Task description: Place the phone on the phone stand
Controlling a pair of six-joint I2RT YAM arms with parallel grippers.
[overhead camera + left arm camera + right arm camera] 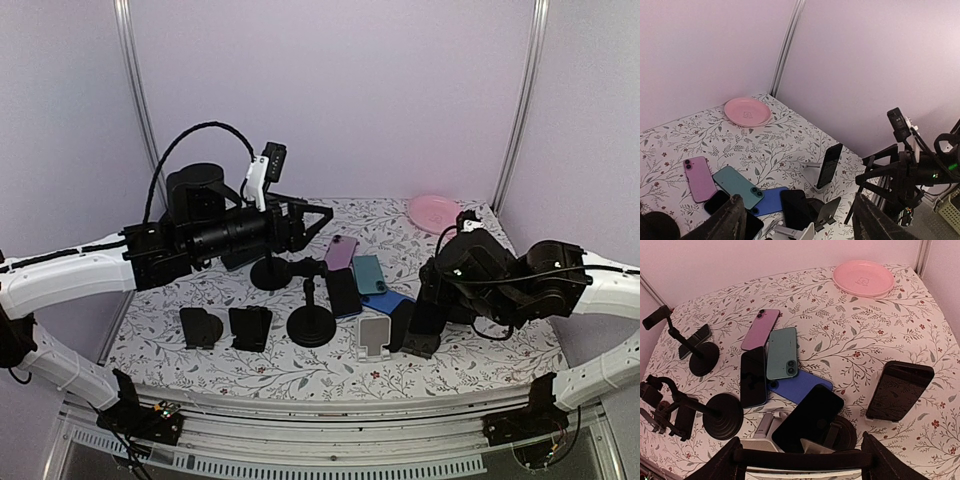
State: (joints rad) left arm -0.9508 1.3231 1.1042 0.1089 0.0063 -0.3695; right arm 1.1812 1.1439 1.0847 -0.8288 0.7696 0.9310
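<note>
Several phones lie in a loose pile mid-table: a pink phone point(761, 329), a teal phone point(782, 352), a blue phone point(801, 385) and a black phone point(753, 376), all flat. Another black phone point(810, 417) leans on a round black stand point(846, 432). One more dark phone point(900, 390) stands upright on a white stand point(816, 176) at the right. My right gripper point(802, 461) hangs just in front of the leaning phone and holds a black phone. My left gripper point(800, 226) is open and raised above the table's left middle, holding nothing.
A pink plate point(434, 211) sits at the back right corner. Two black round-base clamp stands point(311, 322) point(270, 271) rise left of the pile. Two small black stands point(200, 327) point(250, 328) and an empty white stand point(375, 336) are near the front.
</note>
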